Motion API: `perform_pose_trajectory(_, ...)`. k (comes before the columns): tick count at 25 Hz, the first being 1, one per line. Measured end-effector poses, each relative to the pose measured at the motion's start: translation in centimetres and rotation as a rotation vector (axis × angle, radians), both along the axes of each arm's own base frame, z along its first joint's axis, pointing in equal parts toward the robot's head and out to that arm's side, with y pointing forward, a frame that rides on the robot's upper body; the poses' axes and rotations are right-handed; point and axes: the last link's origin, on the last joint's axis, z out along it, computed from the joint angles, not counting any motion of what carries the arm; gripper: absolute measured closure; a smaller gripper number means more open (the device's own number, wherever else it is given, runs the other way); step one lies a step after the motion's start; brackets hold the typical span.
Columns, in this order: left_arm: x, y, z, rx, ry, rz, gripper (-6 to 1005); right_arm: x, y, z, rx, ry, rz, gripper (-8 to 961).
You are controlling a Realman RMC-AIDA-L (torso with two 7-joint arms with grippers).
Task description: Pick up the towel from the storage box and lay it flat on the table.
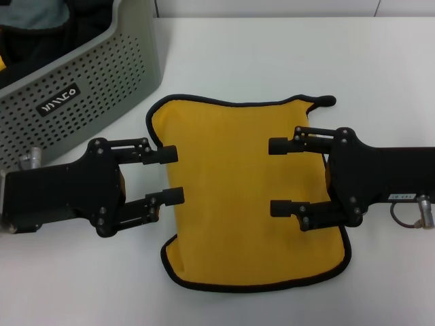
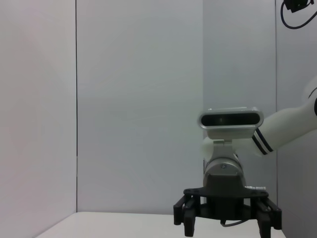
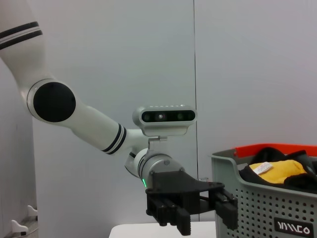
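Note:
The yellow towel (image 1: 231,204) with black piped edging lies spread flat on the white table (image 1: 272,54), in front of and to the right of the grey perforated storage box (image 1: 88,81). My left gripper (image 1: 172,176) is open and empty, with its fingertips over the towel's left edge. My right gripper (image 1: 276,176) is open and empty over the towel's right half. The two grippers face each other across the towel. The left wrist view shows the right gripper (image 2: 227,223) farther off. The right wrist view shows the left gripper (image 3: 198,215) beside the box (image 3: 257,208).
The box holds black fabric (image 1: 75,27) and a teal-grey cloth (image 1: 30,17). In the right wrist view another yellow cloth (image 3: 277,168) with a white label lies among black fabric in it. Bare tabletop lies behind and to the right of the towel.

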Motion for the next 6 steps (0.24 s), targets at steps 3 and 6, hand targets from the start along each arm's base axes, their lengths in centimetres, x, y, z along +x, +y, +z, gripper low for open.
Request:
perform_pose_trajectory(3, 0.01, -0.01, -0.02, -0.006, -0.001, 0.0, 485, 0.05, -0.02, -0.04, -0.001, -0.001, -0.003, 152)
perform_pose_trajectory(6, 0.19, -0.04, 0.04, -0.014, -0.01, -0.008, 485, 0.27, -0.06, -0.2, -0.004, 0.001, -0.018, 152)
